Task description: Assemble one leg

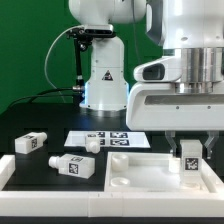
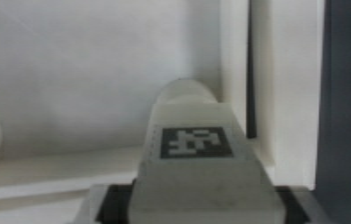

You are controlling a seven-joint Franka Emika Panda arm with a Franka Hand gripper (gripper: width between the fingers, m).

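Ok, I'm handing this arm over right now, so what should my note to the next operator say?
Gripper: shut on the held leg, which is upright at the tray-shaped part's corner on the exterior view's right.
Other legs: first loose leg and second loose leg lie on the table at the exterior view's left. What looks like a third loose leg lies by the marker board.
Done: one leg is gripped and at the tray-shaped part.
Left: fix it in place. Whether its peg is already seated cannot be told.
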